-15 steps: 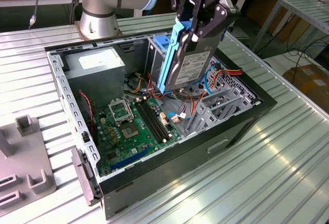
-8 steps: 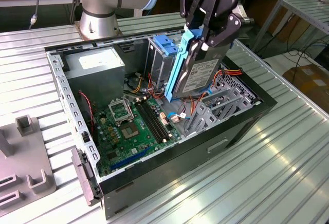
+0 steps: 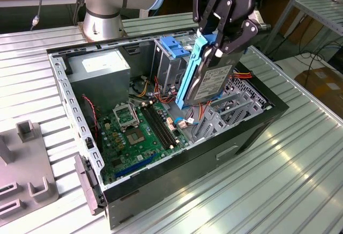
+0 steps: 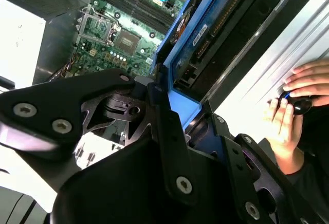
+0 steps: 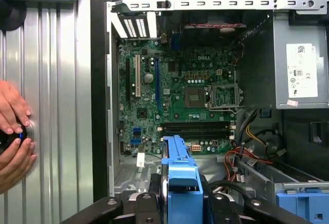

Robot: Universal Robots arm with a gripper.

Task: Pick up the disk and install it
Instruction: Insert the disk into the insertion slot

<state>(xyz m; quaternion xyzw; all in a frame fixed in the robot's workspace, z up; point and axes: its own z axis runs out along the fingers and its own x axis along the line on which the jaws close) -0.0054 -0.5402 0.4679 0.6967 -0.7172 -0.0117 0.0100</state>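
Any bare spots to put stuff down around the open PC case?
Bare ribbed table between the case's black side wall and the table edge, on the exterior view's right. Crowded: grey fixture on that view's left; inside, cables under the disk.

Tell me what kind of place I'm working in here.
Probably a robotics lab workbench: an open computer case on a slatted metal table, the gripper holding the disk over it.

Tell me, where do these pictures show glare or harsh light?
In the exterior view, light glares off the ribbed table; in the second wrist view, the power supply's white label is washed out; in the first wrist view, the motherboard is evenly lit.
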